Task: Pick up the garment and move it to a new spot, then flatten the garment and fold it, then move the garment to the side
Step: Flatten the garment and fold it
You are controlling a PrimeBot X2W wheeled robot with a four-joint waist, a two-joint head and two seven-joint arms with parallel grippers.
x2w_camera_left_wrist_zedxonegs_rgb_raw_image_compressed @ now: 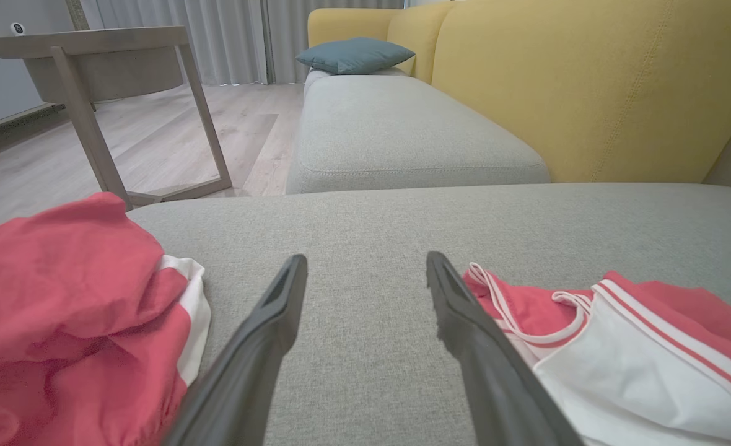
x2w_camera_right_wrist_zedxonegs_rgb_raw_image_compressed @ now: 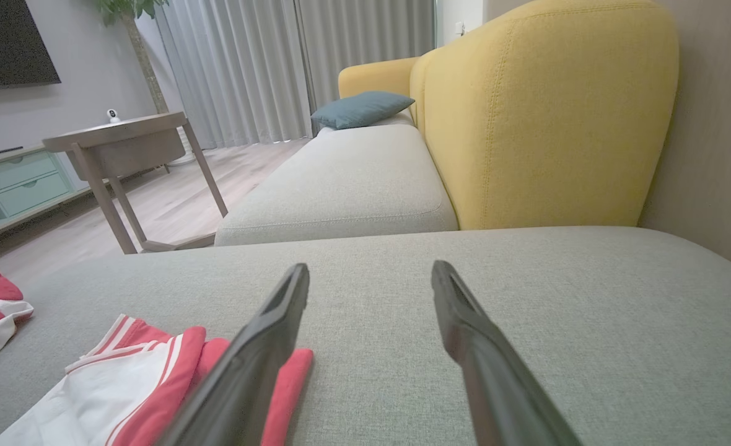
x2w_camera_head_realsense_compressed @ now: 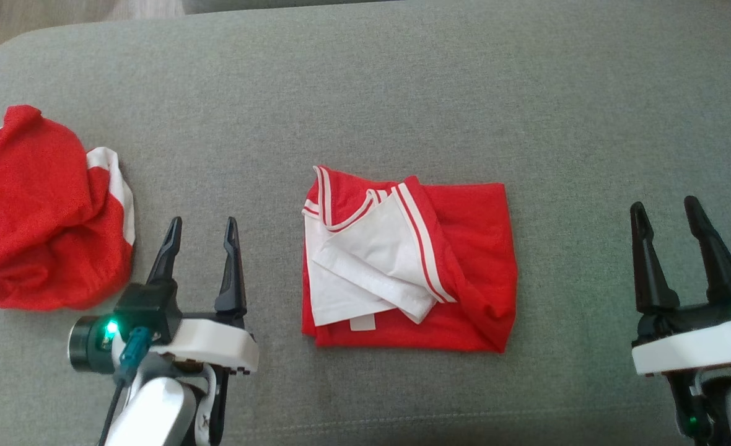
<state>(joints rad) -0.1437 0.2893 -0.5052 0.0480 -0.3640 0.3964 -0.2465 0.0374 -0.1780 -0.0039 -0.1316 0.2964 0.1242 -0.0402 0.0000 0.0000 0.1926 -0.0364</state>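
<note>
A red and white garment [x2w_camera_head_realsense_compressed: 415, 260] lies folded into a rough square at the middle of the grey cushion [x2w_camera_head_realsense_compressed: 402, 93]; it also shows at the right of the left wrist view [x2w_camera_left_wrist_zedxonegs_rgb_raw_image_compressed: 625, 347] and the lower left of the right wrist view [x2w_camera_right_wrist_zedxonegs_rgb_raw_image_compressed: 136, 384]. My left gripper [x2w_camera_head_realsense_compressed: 203, 224] hovers open to the garment's left, nothing between its fingers [x2w_camera_left_wrist_zedxonegs_rgb_raw_image_compressed: 266, 334]. Well to the garment's right, my right gripper [x2w_camera_head_realsense_compressed: 666, 207] is open too, with bare cushion between its fingers [x2w_camera_right_wrist_zedxonegs_rgb_raw_image_compressed: 477, 347].
A second red and white garment [x2w_camera_head_realsense_compressed: 43, 217] lies crumpled at the cushion's left edge. Beyond the cushion are a yellow sofa back [x2w_camera_right_wrist_zedxonegs_rgb_raw_image_compressed: 545, 118], a teal pillow [x2w_camera_right_wrist_zedxonegs_rgb_raw_image_compressed: 362, 108], and a wooden side table [x2w_camera_left_wrist_zedxonegs_rgb_raw_image_compressed: 87, 74] on the floor.
</note>
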